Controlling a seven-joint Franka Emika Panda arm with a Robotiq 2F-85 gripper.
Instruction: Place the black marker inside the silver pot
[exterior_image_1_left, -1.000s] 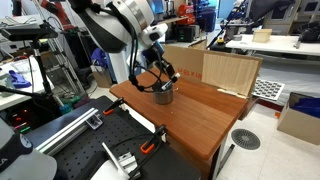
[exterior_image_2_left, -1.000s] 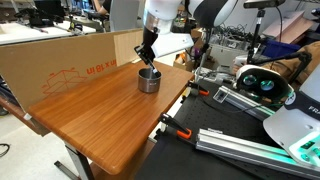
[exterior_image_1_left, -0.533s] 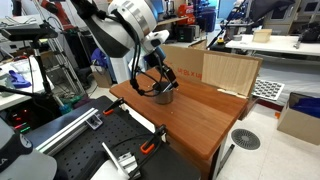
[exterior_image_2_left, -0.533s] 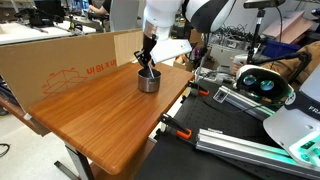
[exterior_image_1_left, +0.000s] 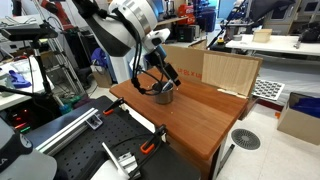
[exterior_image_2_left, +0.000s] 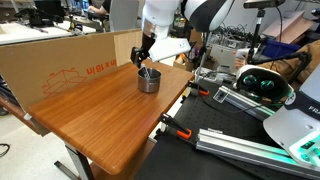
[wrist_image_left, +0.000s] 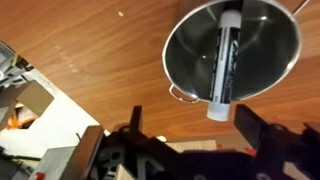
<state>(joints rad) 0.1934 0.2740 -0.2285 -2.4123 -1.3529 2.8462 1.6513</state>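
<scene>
The pincer (wrist_image_left: 190, 128) hangs spread wide and empty above the pot, touching nothing. The black marker (wrist_image_left: 225, 60) lies inside the silver pot (wrist_image_left: 190, 45), its pale end leaning on the rim at 6 o'clock. The placing looks done; what remains, I judge, is lifting straight up, clear of the wooden table (wrist_image_left: 90, 50).

Robotics lab. Shown by: wooden workbench (exterior_image_1_left: 205, 112) with orange-handled clamps (exterior_image_1_left: 150, 147) at the edge; aluminium rails (exterior_image_1_left: 62, 126) alongside; cardboard boxes (exterior_image_1_left: 228, 72); white desks (exterior_image_1_left: 272, 43) loaded with gear behind; white machine housings (exterior_image_2_left: 295, 125) and tangled cables nearby.
</scene>
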